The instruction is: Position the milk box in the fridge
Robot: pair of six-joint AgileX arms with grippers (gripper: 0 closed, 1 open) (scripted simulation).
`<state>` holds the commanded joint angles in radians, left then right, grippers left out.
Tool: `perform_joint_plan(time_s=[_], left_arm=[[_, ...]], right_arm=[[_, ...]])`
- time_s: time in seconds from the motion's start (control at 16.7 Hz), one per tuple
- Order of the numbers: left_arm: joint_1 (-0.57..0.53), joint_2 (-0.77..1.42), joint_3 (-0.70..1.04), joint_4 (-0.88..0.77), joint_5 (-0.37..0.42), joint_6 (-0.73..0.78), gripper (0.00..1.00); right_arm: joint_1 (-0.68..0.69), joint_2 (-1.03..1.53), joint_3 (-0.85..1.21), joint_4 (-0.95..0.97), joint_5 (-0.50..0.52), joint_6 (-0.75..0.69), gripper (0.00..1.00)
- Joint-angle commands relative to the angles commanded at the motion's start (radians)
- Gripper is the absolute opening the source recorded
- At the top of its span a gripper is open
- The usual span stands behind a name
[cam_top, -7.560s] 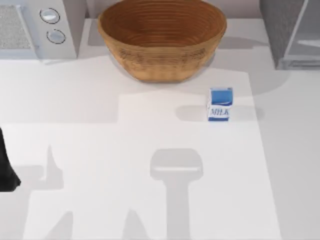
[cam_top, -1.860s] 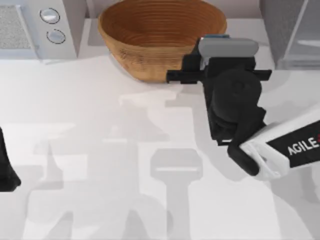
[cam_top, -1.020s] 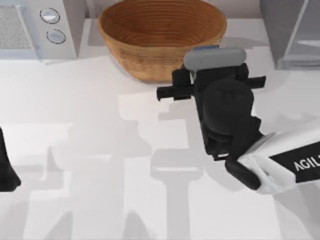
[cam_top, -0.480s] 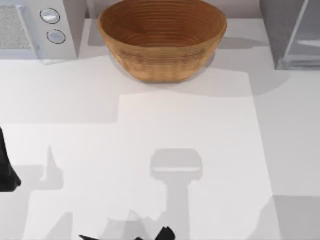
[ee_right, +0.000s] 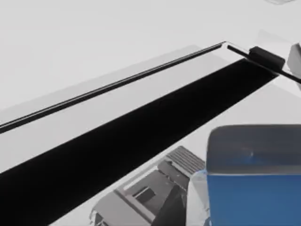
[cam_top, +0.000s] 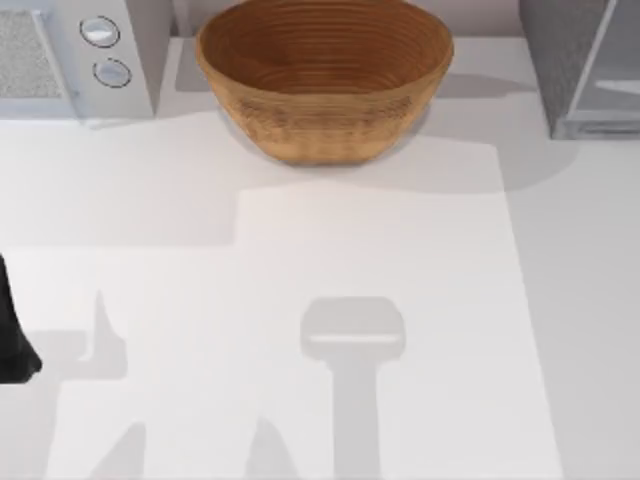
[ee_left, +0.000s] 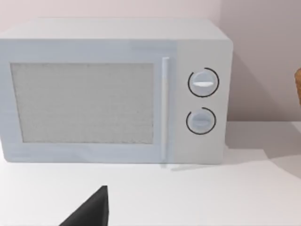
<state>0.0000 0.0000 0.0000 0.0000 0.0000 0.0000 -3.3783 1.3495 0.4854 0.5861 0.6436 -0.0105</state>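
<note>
Gone from the top view since a second ago, my right arm has left the counter (cam_top: 300,280) bare before the wicker bowl (cam_top: 323,80) and fridge (cam_top: 580,60); left wrist view faces the microwave (ee_left: 113,89); right wrist view shows the milk box (ee_right: 254,174) close up, with the right end effector's grip impossible to tell.

A wicker bowl (cam_top: 323,75) sits between the microwave (cam_top: 75,55) and the fridge (cam_top: 580,65).

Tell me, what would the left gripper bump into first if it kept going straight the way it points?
Most likely the white microwave. The left wrist view looks straight at its door and two dials across bare table, with nothing between. How far off it stands is hard to judge.
</note>
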Motion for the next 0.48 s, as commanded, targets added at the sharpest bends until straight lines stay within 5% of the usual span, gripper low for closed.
perform_joint_plan(time_s=[0.48], left_arm=[[0.0, 0.0, 0.0, 0.0, 0.0, 0.0, 1.0]], right_arm=[[0.985, -0.289, -0.14, -0.182, -0.244, 0.01, 0.0]])
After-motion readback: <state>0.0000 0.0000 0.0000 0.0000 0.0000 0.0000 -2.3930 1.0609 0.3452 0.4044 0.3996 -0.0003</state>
